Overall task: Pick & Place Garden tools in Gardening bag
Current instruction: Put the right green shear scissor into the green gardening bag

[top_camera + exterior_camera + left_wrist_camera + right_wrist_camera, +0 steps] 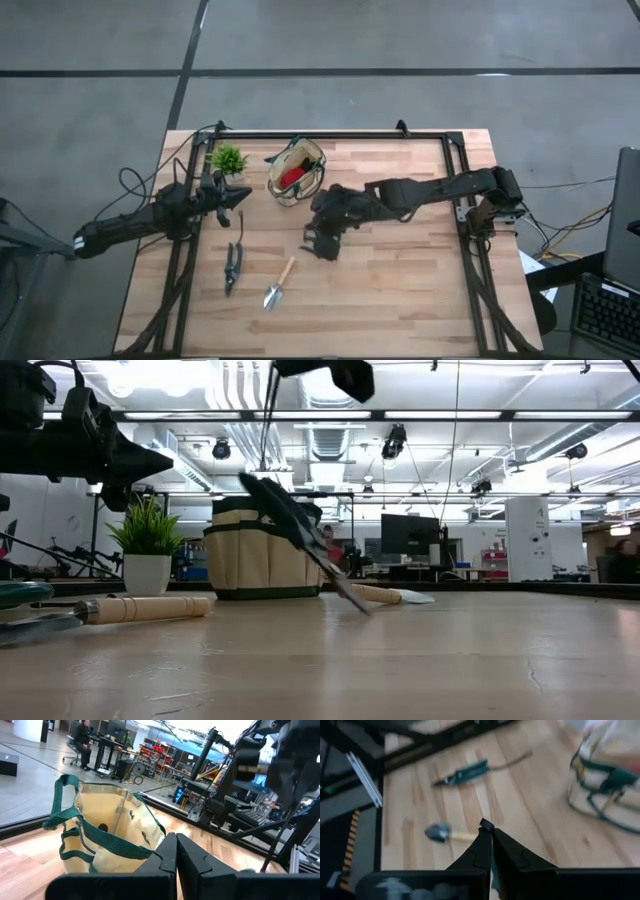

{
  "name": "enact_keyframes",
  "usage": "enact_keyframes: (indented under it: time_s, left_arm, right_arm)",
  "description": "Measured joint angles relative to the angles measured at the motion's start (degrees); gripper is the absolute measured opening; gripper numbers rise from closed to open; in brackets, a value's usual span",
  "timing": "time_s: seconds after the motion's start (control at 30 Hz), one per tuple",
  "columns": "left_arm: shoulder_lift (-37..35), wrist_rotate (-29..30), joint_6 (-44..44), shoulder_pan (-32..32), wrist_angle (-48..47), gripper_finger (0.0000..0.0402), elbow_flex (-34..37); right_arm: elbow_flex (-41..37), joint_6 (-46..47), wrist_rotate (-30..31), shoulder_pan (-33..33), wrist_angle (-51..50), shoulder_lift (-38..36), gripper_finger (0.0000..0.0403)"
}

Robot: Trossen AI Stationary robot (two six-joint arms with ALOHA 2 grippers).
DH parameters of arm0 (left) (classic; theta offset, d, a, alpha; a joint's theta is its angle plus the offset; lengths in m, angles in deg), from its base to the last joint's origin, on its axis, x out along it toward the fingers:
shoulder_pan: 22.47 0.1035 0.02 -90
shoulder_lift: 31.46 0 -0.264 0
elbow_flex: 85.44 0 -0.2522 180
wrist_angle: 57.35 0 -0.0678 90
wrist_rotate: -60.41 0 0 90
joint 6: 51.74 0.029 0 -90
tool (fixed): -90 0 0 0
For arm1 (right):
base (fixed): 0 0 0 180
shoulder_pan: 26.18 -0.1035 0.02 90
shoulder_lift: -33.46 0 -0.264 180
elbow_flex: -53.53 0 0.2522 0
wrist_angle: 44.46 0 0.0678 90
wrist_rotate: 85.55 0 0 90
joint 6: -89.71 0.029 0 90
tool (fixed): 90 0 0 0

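The beige gardening bag (296,172) with green trim stands open at the far middle of the table, with a red item (291,177) inside. My right gripper (320,240) is raised near the bag's near right side, shut on a dark long tool (300,535), seemingly the dark pruning shears. My left gripper (236,195) is shut and empty, left of the bag (107,832). The grey shears (232,268) and a trowel (280,285) lie flat on the near left of the table. A second trowel (392,595) lies behind the dark tool. My right gripper points down, its two fingers shut on the dark tool. Only a small dark end (485,824) shows past the fingertips, so I cannot tell which part they hold. The tool slants down below the gripper, with its low end (360,606) in the air above the tabletop.
A small green potted plant (228,160) stands left of the bag, close to my left gripper. A dark metal frame (330,135) runs along the far and side edges of the table. Bare wood (400,290) lies at the near right.
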Motion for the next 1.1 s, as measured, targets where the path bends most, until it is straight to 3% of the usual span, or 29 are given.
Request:
enact_keyframes:
  time_s: [0.6,0.77,0.93,1.1]
  left_arm:
    - [0.0,0.0,0.0,0.0,0.0,0.0005,0.0]
    - [0.0,0.0,0.0,0.0,0.0,0.0005,0.0]
    - [0.0,0.0,0.0,0.0,0.0,0.0005,0.0]
    - [0.0,0.0,0.0,0.0,0.0,0.0005,0.0]
  right_arm:
    - [10.9,-6.1,-0.8,8.2,4.1,0.1,0.0008]
    - [12.1,-5.3,-4.5,10.8,9.0,0.1,0.0008]
    - [12.5,-5.4,-10.9,11.2,4.4,0.1,0.0008]
    - [8.7,-4.4,-11.3,10.6,2.0,0.7,0.0008]
